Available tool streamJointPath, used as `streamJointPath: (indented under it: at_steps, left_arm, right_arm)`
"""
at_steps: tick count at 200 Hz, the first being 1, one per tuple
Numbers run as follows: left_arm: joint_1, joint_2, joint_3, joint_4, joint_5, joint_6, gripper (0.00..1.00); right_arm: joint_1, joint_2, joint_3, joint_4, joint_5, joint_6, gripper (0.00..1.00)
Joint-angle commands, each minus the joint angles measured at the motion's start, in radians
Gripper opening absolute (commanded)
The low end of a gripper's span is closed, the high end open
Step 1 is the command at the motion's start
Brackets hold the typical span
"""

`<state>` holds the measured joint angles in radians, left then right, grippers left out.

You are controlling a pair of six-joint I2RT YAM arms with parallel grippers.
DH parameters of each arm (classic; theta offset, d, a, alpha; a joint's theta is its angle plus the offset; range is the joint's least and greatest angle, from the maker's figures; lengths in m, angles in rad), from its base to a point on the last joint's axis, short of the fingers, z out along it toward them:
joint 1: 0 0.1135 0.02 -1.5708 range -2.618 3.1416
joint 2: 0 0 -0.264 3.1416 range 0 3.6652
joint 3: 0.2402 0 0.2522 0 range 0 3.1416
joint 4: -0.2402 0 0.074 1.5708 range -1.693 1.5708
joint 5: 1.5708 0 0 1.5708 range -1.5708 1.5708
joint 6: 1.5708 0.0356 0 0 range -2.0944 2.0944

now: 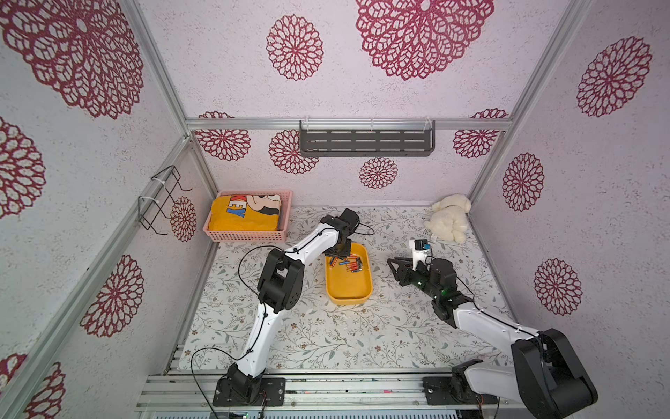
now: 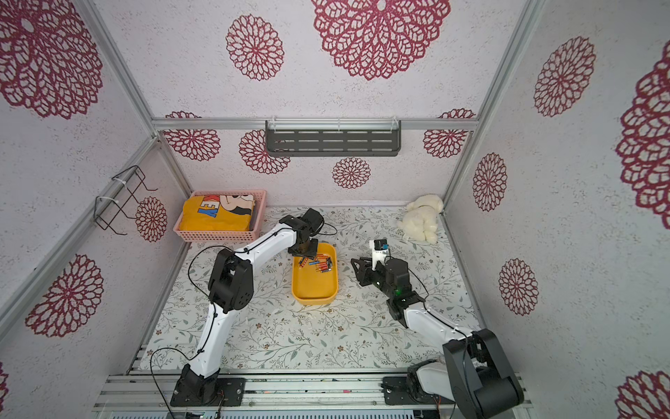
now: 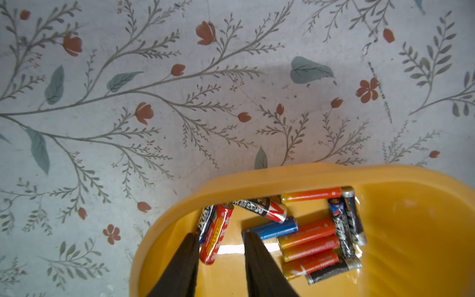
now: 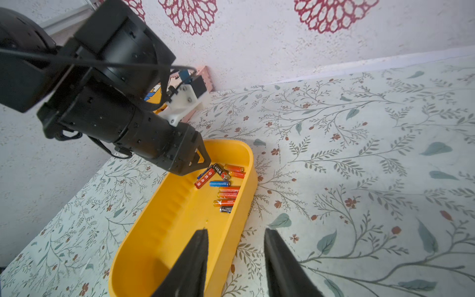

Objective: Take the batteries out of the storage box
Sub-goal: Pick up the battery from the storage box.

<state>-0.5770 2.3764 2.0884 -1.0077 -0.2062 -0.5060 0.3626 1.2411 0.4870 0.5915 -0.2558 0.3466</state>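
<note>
The yellow storage box (image 1: 348,299) (image 2: 313,299) lies mid-table on the flowered cover. Several batteries (image 1: 348,264) (image 2: 319,264) (image 4: 226,191), mostly orange with some black and one blue, lie at its far end. My left gripper (image 1: 337,254) (image 3: 221,233) reaches down into that end, jaws apart. A red battery (image 3: 216,234) lies between them against one finger, and the other finger stands clear beside the blue one. My right gripper (image 1: 393,267) (image 4: 235,230) is open and empty just right of the box, near its wall (image 4: 164,231).
A pink lattice basket (image 1: 246,235) with yellow cloth stands at the back left. A white plush toy (image 1: 449,217) lies in the back right corner. A grey shelf (image 1: 366,141) hangs on the back wall and a wire rack (image 1: 163,199) on the left wall.
</note>
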Motion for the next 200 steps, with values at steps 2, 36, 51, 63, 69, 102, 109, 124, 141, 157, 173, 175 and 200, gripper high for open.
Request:
streamJointPath:
  at_steps: [2,36,51,63,69,102,109,124,141,157,173,175,200]
  left_arm:
    - [-0.004,0.023,0.005,0.004,0.021,0.006,0.29]
    - [-0.012,0.028,-0.019,0.022,0.025,-0.002,0.27]
    - [-0.011,0.037,-0.023,0.025,0.021,-0.004,0.27]
    - [-0.011,0.045,-0.019,0.020,0.018,-0.006,0.27]
    - [-0.011,0.050,-0.020,0.021,0.018,-0.006,0.26]
    - [-0.009,0.069,-0.022,0.020,0.010,-0.009,0.26]
    - [-0.010,0.074,-0.024,0.023,0.010,-0.008,0.25]
    - [-0.009,0.082,-0.024,0.024,0.011,-0.008,0.23]
    - [-0.009,0.087,-0.024,0.026,0.016,-0.010,0.21]
    - [-0.009,0.093,-0.024,0.029,0.027,-0.013,0.21]
    - [-0.009,0.098,-0.027,0.035,0.040,-0.016,0.19]
    - [-0.009,0.098,-0.028,0.035,0.040,-0.016,0.18]
    - [-0.009,0.095,-0.039,0.042,0.043,-0.022,0.09]
  right_arm:
    - [0.001,-0.022,-0.007,0.045,0.052,-0.019,0.42]
    - [0.001,-0.006,-0.008,0.045,0.065,-0.010,0.43]
    - [0.000,-0.003,-0.009,0.045,0.071,-0.008,0.44]
    - [0.001,-0.005,-0.012,0.047,0.076,-0.005,0.44]
    - [0.000,-0.008,-0.013,0.045,0.081,-0.004,0.44]
    - [0.001,-0.015,-0.021,0.041,0.093,-0.005,0.45]
    - [0.001,-0.015,-0.022,0.041,0.097,-0.006,0.45]
    - [0.001,-0.019,-0.026,0.039,0.104,-0.004,0.46]
    - [0.001,-0.023,-0.031,0.036,0.117,-0.002,0.47]
    - [0.000,-0.027,-0.036,0.038,0.128,-0.001,0.47]
    - [0.001,-0.033,-0.039,0.038,0.136,0.002,0.47]
    - [0.001,-0.034,-0.040,0.038,0.138,0.002,0.47]
    - [0.001,-0.044,-0.044,0.041,0.149,0.005,0.47]
